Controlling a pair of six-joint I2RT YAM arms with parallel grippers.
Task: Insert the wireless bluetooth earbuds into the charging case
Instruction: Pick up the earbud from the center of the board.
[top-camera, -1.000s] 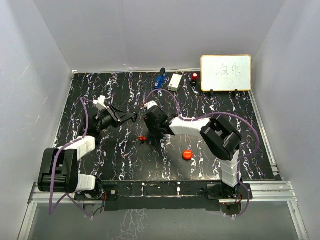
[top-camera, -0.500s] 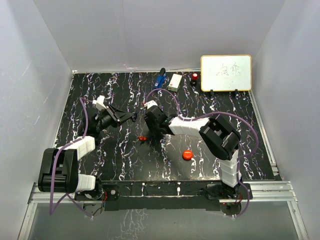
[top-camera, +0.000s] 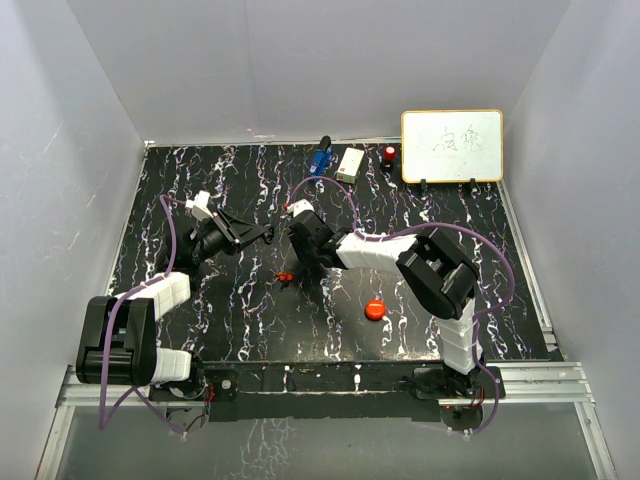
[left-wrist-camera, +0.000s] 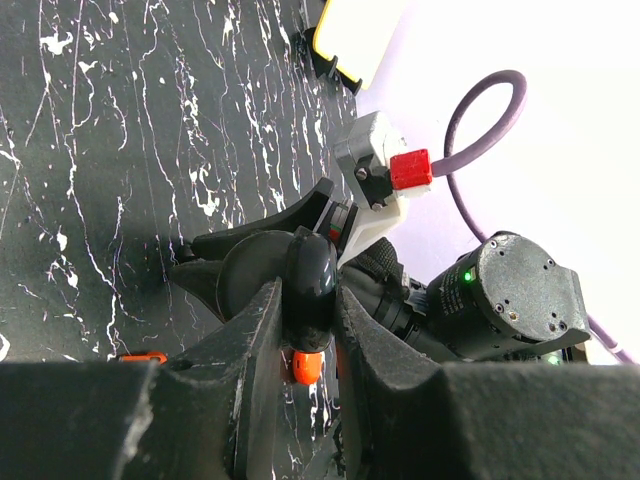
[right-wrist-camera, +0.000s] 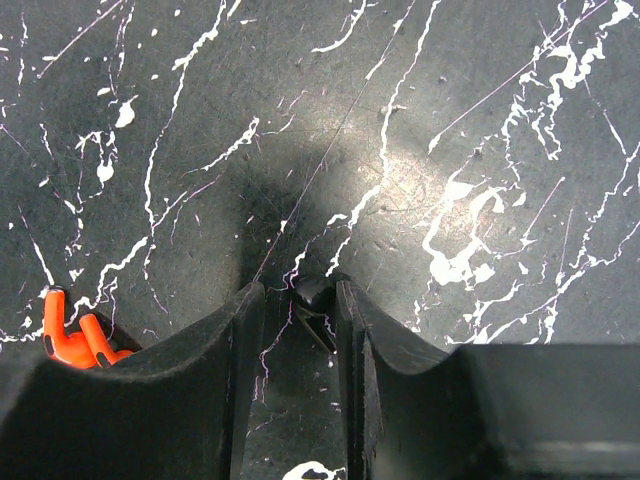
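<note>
Two robot arms work over a black, white-veined table (top-camera: 180, 190), seen from above and from each wrist. The left arm's tool (left-wrist-camera: 306, 300) is pinched tight on the charging case (left-wrist-camera: 311, 268), a glossy black round piece; the case is held off the table, pressed between both fingers (left-wrist-camera: 258, 330). Just beyond it in the left wrist view sits the wrist of the right arm, with a white camera block and a purple cable.

The right arm's tool (right-wrist-camera: 298, 292) points down at the table near the middle. Its fingers (right-wrist-camera: 240, 340) stand slightly apart, and the mostly black earbud (right-wrist-camera: 314, 292) lies on the table between the tips. The earbud sits close against one finger, with a gap on its other side. The red-and-black earbud (top-camera: 285, 276) lies on the table just beside that tool, outside the fingers; in the right wrist view it shows as orange-red prongs at the lower left edge. Both earbuds are outside the case.

A red round puck (top-camera: 375, 309) rests on the table nearer the arm bases, well apart from both tools. Along the far edge stand a whiteboard (top-camera: 452, 146) with handwriting, a small white box (top-camera: 350, 163), a blue object (top-camera: 320, 160) and a small red-and-black object (top-camera: 388, 154).
</note>
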